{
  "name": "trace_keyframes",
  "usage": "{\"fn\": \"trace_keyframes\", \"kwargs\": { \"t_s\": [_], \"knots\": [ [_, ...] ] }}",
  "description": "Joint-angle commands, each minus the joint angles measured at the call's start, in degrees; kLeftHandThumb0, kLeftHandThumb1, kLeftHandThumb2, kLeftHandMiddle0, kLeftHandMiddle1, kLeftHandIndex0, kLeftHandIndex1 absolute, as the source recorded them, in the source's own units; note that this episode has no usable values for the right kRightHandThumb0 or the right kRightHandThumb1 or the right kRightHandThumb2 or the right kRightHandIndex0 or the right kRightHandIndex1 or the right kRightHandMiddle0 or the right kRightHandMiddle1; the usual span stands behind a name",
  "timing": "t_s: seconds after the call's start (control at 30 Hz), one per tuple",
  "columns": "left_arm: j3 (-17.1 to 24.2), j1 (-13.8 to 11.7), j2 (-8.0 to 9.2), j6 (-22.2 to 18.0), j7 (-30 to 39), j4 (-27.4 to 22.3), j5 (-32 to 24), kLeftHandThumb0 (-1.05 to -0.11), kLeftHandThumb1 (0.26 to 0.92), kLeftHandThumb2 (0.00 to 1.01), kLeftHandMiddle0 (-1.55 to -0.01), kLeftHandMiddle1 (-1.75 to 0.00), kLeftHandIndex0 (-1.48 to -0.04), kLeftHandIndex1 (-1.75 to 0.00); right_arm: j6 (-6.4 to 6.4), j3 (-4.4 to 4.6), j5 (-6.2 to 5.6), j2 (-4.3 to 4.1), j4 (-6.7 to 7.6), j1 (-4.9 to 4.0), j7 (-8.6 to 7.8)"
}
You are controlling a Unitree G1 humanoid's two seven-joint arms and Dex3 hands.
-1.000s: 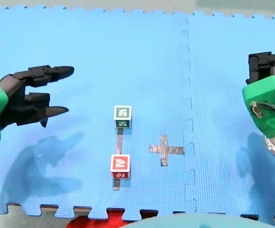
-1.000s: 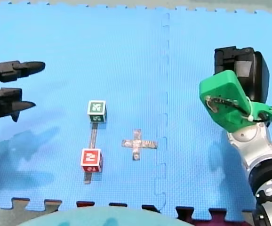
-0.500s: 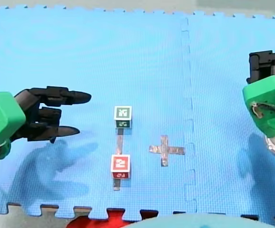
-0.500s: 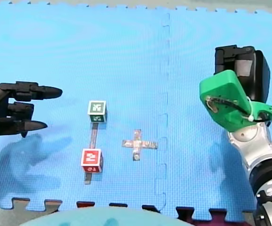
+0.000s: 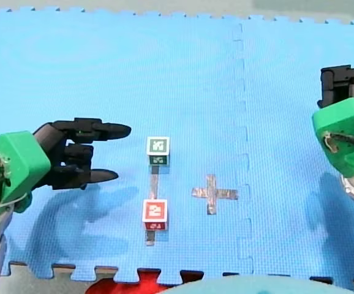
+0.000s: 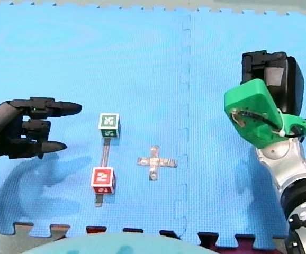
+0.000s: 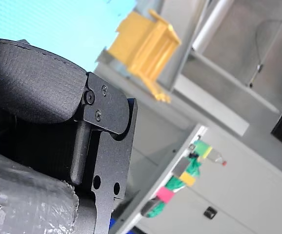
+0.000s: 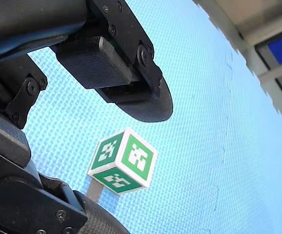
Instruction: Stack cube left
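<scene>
Your left hand (image 5: 73, 154) is released and holds nothing, just left of the green cube (image 5: 158, 150) and apart from it. That cube stands on the blue mat (image 5: 183, 73), with the red cube (image 5: 154, 214) nearer the robot. A tape strip (image 5: 154, 182) runs between the 2. Your right hand (image 6: 269, 69) is over the mat's right side; you cannot tell its state.
</scene>
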State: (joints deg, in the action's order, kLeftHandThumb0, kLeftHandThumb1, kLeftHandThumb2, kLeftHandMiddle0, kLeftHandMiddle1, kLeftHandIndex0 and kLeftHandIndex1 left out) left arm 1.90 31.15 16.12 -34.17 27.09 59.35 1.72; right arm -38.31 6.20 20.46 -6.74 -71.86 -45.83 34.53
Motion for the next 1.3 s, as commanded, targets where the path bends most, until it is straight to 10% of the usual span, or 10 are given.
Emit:
{"fn": "trace_keyframes", "kwargs": {
  "t_s": [0.0, 0.43, 1.27],
  "knots": [
    [-0.4, -0.3, -0.03, -0.4, -0.8, -0.2, 0.4, -0.824, 0.644, 0.01, -0.92, -1.75, -0.84, -0.03, -0.1, 0.01, 0.01, -0.33, 0.11, 0.02, 0.26],
    [-3.4, -0.3, -0.59, 1.5, -1.1, -0.8, 2.7, -0.822, 0.64, 0.0, -0.91, -1.75, -0.83, -0.01, -0.45, -0.24, -0.28, -0.51, 0.43, 0.01, -0.01],
    [-8.3, 1.7, 1.92, -1.9, 12.6, 1.1, 4.4, -0.997, 0.713, 0.02, -0.9, -1.75, -0.4, 0.0, -0.98, -0.59, -0.54, -0.57, 0.95, -0.27, -0.08]
  ]
}}
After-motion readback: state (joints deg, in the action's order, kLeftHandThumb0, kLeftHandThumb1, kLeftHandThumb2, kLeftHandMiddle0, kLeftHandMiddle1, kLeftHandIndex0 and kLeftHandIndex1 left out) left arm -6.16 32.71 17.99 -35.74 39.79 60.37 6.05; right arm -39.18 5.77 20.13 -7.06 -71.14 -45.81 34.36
